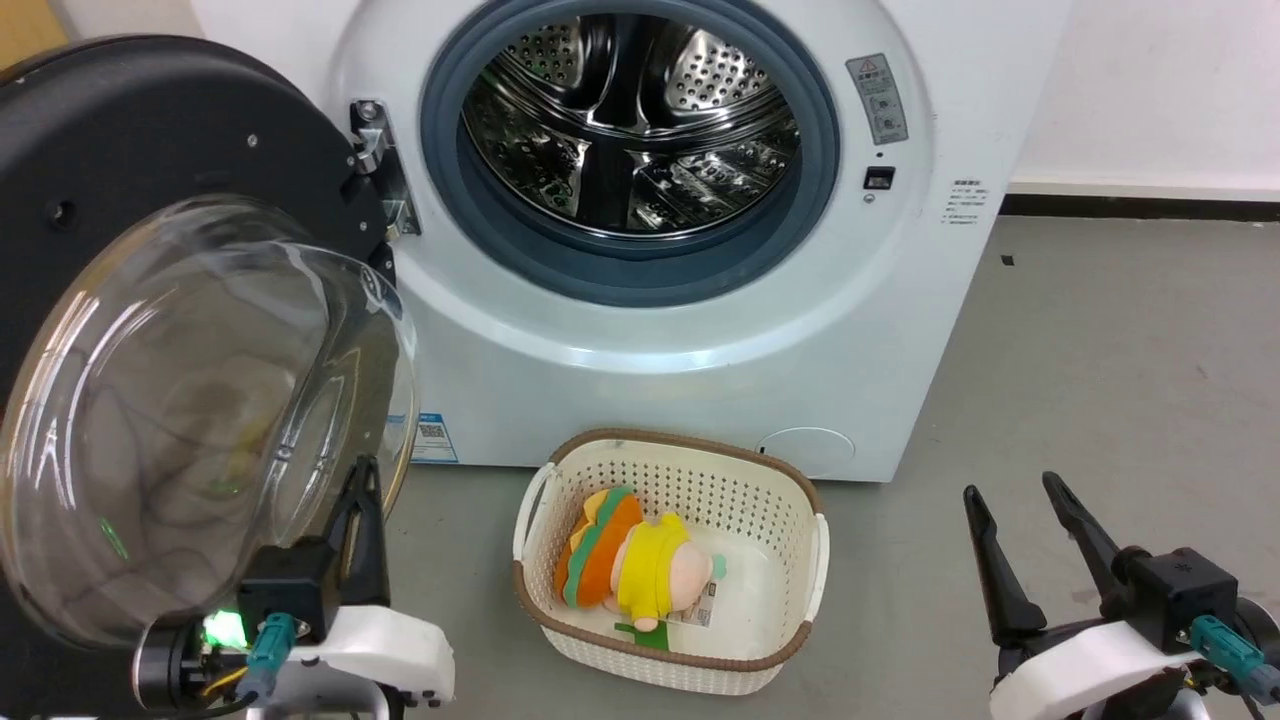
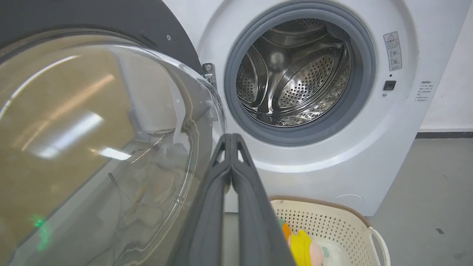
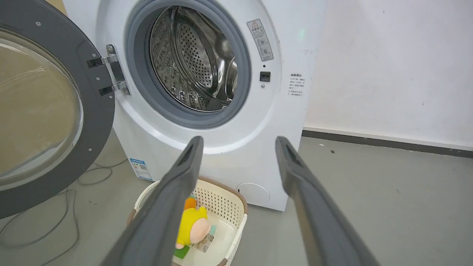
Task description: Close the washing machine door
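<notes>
The washing machine (image 1: 690, 330) is white, its steel drum (image 1: 630, 120) exposed inside a grey rubber ring. Its washing machine door (image 1: 190, 400) hangs wide open at the left on a metal hinge (image 1: 380, 165), black rim around a bulging glass bowl. My left gripper (image 1: 362, 480) is shut, empty, right beside the bowl's lower right edge. The left wrist view has the two fingers (image 2: 231, 138) pressed together, the door's glass (image 2: 96, 147) just left of them. Low at the right, my right gripper (image 1: 1010, 492) is open and empty, its fingers (image 3: 192, 155) spread before the washer (image 3: 207, 111) and the door (image 3: 48, 111).
A white perforated basket (image 1: 800, 560) with a brown rim stands on the grey floor just below the washer, holding a yellow and orange plush toy (image 1: 630, 565). Cables (image 3: 55, 207) trail on the floor under the door. A white wall (image 3: 388, 66) is to the right of the washer.
</notes>
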You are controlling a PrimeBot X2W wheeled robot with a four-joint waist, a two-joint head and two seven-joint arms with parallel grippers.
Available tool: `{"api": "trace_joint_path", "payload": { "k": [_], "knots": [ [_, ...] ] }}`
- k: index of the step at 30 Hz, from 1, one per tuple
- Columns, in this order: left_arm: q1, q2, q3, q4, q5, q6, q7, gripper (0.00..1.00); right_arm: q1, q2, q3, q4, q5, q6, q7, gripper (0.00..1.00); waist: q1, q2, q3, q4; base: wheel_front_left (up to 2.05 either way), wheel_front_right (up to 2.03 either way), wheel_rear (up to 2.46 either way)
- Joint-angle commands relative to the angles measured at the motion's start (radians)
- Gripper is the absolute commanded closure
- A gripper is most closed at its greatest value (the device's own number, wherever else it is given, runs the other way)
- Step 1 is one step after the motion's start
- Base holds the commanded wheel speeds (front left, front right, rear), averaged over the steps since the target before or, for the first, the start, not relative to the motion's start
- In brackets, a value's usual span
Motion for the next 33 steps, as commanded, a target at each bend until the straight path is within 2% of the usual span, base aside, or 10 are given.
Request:
{"api": "trace_joint_path", "payload": {
  "k": [1, 9, 21, 33],
  "knots": [
    [-0.021, 0.007, 0.0, -0.014, -0.007, 0.01, -0.009, 1.0, -0.001, 0.001, 0.001, -0.01, 0.01, 0.0, -0.011, 0.0, 0.0, -0.0001, 0.001, 0.005, 0.0, 0.0, 0.0],
    [-0.06, -0.001, 0.032, -0.064, -0.045, -0.003, -0.026, 1.0, -0.001, 0.001, -0.013, -0.011, 0.026, 0.0, -0.028, 0.0, 0.0, -0.0001, 0.005, 0.042, 0.0, 0.0, 0.0],
    [-0.177, -0.009, 0.149, -0.11, -0.148, -0.077, -0.051, 1.0, -0.002, 0.002, -0.032, -0.006, 0.053, 0.0, -0.053, 0.0, 0.0, -0.0001, 0.014, 0.119, 0.0, 0.0, 0.0],
    [-0.33, -0.009, 0.288, -0.14, -0.251, -0.124, -0.076, 1.0, -0.012, 0.002, -0.049, -0.011, 0.081, 0.0, -0.078, 0.0, 0.0, -0.0001, 0.041, 0.199, 0.0, 0.0, 0.0]
  ]
}}
